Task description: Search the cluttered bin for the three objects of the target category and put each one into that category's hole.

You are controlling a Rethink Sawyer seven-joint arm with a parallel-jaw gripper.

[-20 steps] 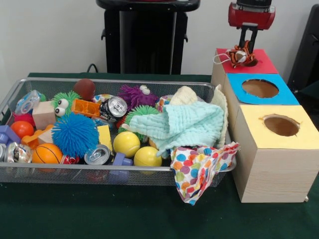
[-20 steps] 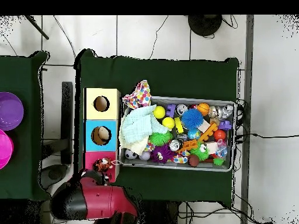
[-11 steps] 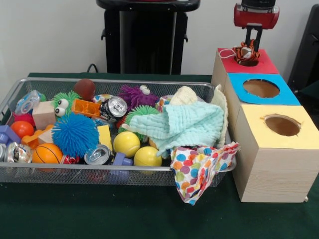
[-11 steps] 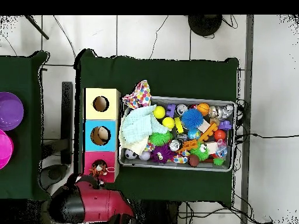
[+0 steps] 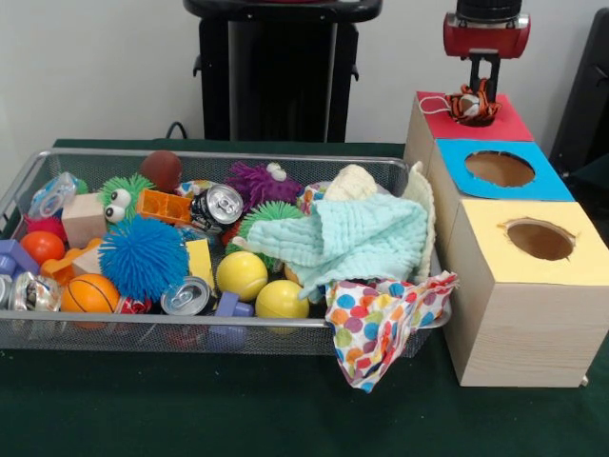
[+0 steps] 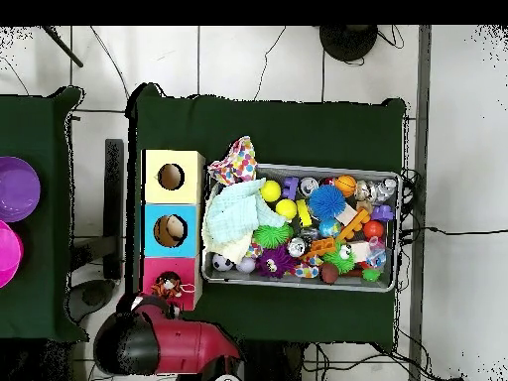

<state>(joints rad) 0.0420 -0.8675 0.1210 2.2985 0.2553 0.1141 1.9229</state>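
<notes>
Three holed boxes (image 5: pixel 521 243), one tiger toy (image 5: pixel 468 103) over the red hole; the gripper (image 5: pixel 483 84) hangs upright, jaws gripping it

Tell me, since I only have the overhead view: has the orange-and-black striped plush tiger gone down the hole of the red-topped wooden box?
Observer: No. From the front, the orange-and-black striped plush tiger sits in the mouth of the hole, most of it above the top of the red-topped wooden box.
Operator: Is the gripper clear of it?
Observer: No. The gripper hangs straight above the tiger and reaches down to it. It grips the tiger.
</notes>
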